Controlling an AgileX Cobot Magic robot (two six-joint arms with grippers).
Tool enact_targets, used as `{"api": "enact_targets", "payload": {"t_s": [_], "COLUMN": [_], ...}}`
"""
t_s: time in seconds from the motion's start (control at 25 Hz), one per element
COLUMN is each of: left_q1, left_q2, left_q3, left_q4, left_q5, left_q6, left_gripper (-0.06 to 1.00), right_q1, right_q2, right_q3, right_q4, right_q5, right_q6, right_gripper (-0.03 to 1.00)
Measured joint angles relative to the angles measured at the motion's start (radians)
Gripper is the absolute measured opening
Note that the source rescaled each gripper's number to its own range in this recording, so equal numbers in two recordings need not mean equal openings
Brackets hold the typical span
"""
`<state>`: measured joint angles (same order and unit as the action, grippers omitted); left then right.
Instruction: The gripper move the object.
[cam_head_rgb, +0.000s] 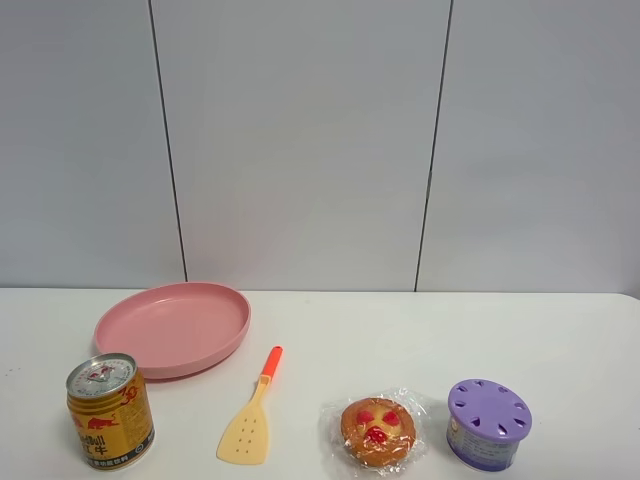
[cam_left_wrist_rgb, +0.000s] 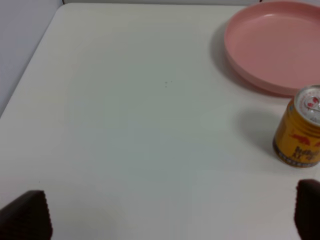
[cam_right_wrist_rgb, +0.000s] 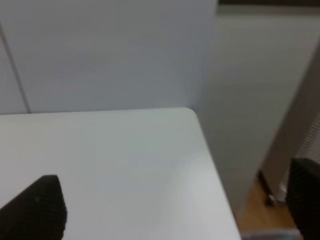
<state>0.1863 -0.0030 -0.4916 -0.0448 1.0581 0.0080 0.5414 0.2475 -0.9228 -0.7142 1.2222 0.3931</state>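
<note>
The object (cam_head_rgb: 488, 424), a squat round canister with a lavender slotted lid, stands upright at the front right of the white table in the exterior high view. Neither arm shows in that view. In the left wrist view my left gripper (cam_left_wrist_rgb: 166, 220) is open, its two dark fingertips (cam_left_wrist_rgb: 25, 216) set wide apart over bare table, with the gold can off to one side. My right gripper (cam_right_wrist_rgb: 170, 205) is also open, above the table's far right corner with nothing between its fingers. The object appears in neither wrist view.
A gold drink can (cam_head_rgb: 108, 410) stands front left, with a pink plate (cam_head_rgb: 170, 325) behind it. A yellow spatula with an orange handle (cam_head_rgb: 250, 415) and a wrapped pastry (cam_head_rgb: 377, 430) lie between the can and the canister. The table's right edge (cam_right_wrist_rgb: 215, 175) drops to the floor.
</note>
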Motion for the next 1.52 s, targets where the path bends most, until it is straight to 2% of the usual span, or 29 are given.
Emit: {"api": "enact_targets", "payload": {"t_s": [0.16, 0.28, 0.44, 0.64, 0.76, 0.92, 1.12, 1.28, 1.52], "left_q1": [0.0, 0.0, 0.0, 0.0, 0.0, 0.0, 0.0, 0.0, 0.0], "left_q2": [0.0, 0.0, 0.0, 0.0, 0.0, 0.0, 0.0, 0.0, 0.0], "left_q3": [0.0, 0.0, 0.0, 0.0, 0.0, 0.0, 0.0, 0.0, 0.0], "left_q4": [0.0, 0.0, 0.0, 0.0, 0.0, 0.0, 0.0, 0.0, 0.0], "left_q5": [0.0, 0.0, 0.0, 0.0, 0.0, 0.0, 0.0, 0.0, 0.0], "left_q6": [0.0, 0.0, 0.0, 0.0, 0.0, 0.0, 0.0, 0.0, 0.0], "left_gripper": [1.0, 1.0, 1.0, 1.0, 1.0, 1.0, 1.0, 1.0, 1.0], "right_q1": [0.176, 0.272, 0.301, 0.3, 0.274, 0.242, 0.24, 0.24, 0.24], "right_q2": [-0.041, -0.045, -0.046, -0.046, -0.046, -0.046, -0.047, -0.046, -0.045], "right_q3": [0.0, 0.0, 0.0, 0.0, 0.0, 0.0, 0.049, 0.142, 0.27], "right_q4": [-0.009, -0.063, -0.103, -0.053, 0.028, 0.204, 0.418, 0.541, 0.695], "right_q5": [0.0, 0.0, 0.0, 0.0, 0.0, 0.0, 0.0, -0.001, -0.155], "right_q6": [0.041, 0.077, 0.086, 0.109, 0.12, 0.089, -0.034, -0.148, -0.28], "right_gripper": [1.0, 1.0, 1.0, 1.0, 1.0, 1.0, 1.0, 1.0, 1.0]}}
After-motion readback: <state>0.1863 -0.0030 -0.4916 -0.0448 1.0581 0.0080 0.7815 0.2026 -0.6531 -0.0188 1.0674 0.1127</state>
